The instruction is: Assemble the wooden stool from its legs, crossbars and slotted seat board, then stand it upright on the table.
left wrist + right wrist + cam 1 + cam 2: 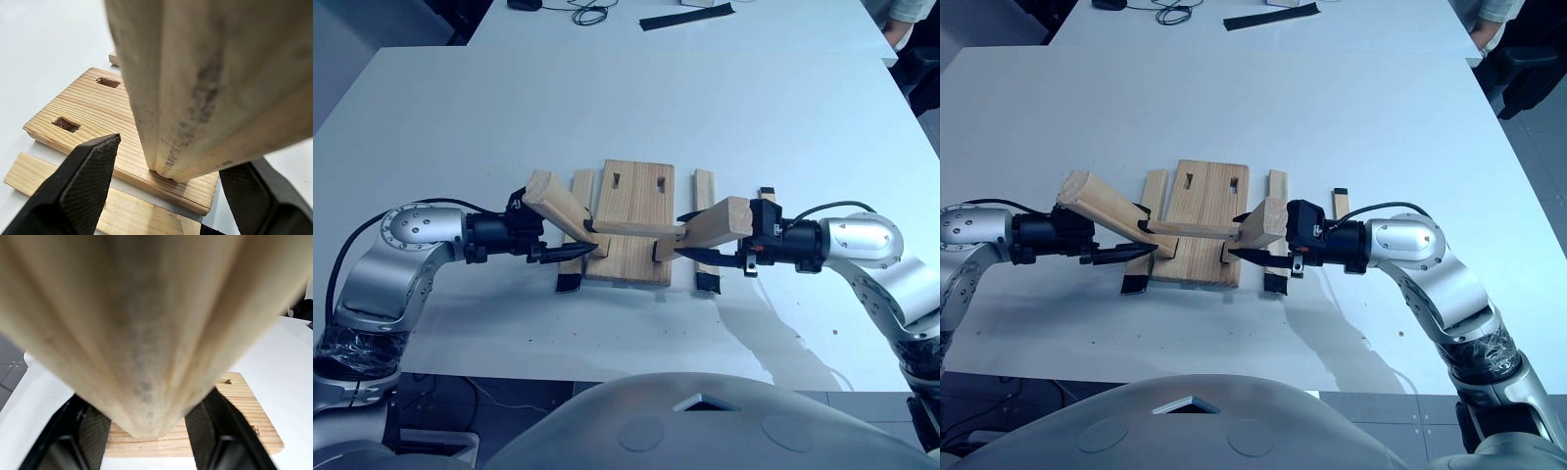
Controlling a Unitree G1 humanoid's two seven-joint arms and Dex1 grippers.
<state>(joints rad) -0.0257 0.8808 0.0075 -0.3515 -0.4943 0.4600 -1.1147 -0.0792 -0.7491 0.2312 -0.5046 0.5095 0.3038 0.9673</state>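
Note:
The slotted seat board lies flat on the white table. In its near half stand two thick wooden legs joined by a crossbar. My left gripper is part open around the left leg, which tilts up and outward. My right gripper is shut on the right leg. In the left wrist view the leg stands between the black fingers over the board. The right wrist view has the other leg between its fingers.
Two loose wooden strips lie on either side of the board, one on the left and one on the right, each with a black end toward me. A small piece lies farther right. Cables and black items sit on the far table.

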